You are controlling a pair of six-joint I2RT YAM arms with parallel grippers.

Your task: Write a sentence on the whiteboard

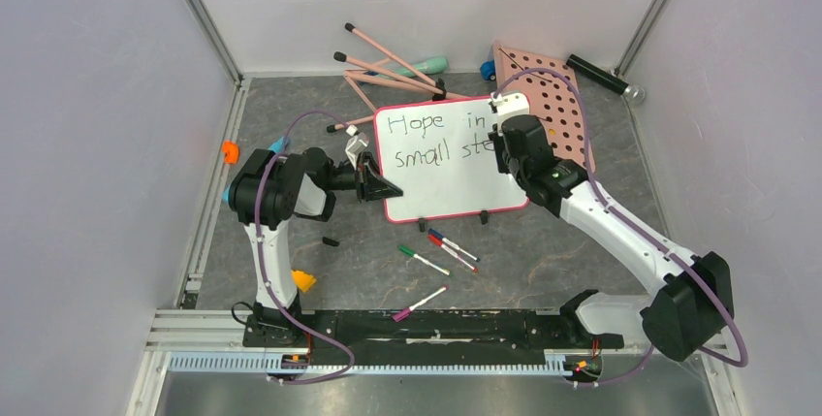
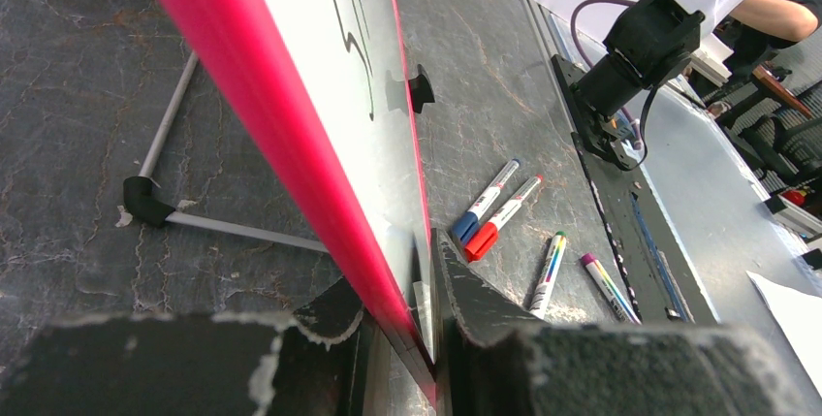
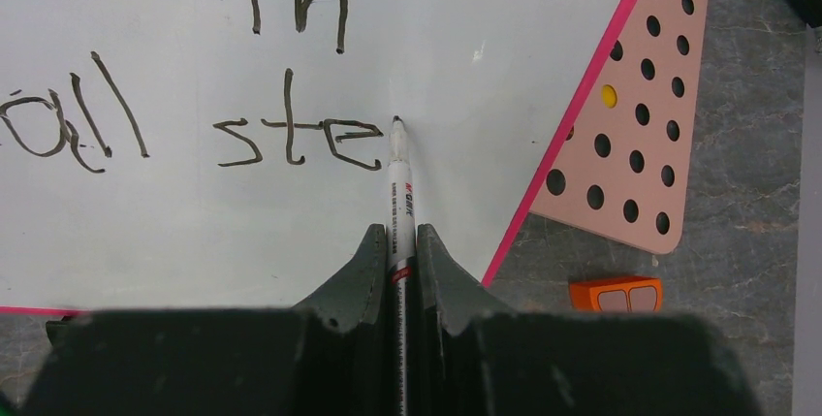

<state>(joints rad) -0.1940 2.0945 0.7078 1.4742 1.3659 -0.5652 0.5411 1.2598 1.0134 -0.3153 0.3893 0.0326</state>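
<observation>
The whiteboard (image 1: 446,178), white with a pink-red rim, stands tilted at the table's middle. Its black writing (image 1: 426,141) reads "Hope in" and "small ste". My left gripper (image 1: 380,186) is shut on the board's left edge; the left wrist view shows the rim (image 2: 291,135) pinched between the fingers. My right gripper (image 1: 501,137) is shut on a white black-tipped marker (image 3: 400,193). The marker's tip touches the board (image 3: 485,67) just right of the letters "ste" (image 3: 296,140).
The pink panel with round holes (image 1: 553,96) lies behind the board's right side. Several markers (image 1: 441,251) lie in front of the board, also in the left wrist view (image 2: 494,208). Pink sticks (image 1: 388,67) and a black cylinder (image 1: 601,77) lie at the back. An orange block (image 3: 616,294) sits by the panel.
</observation>
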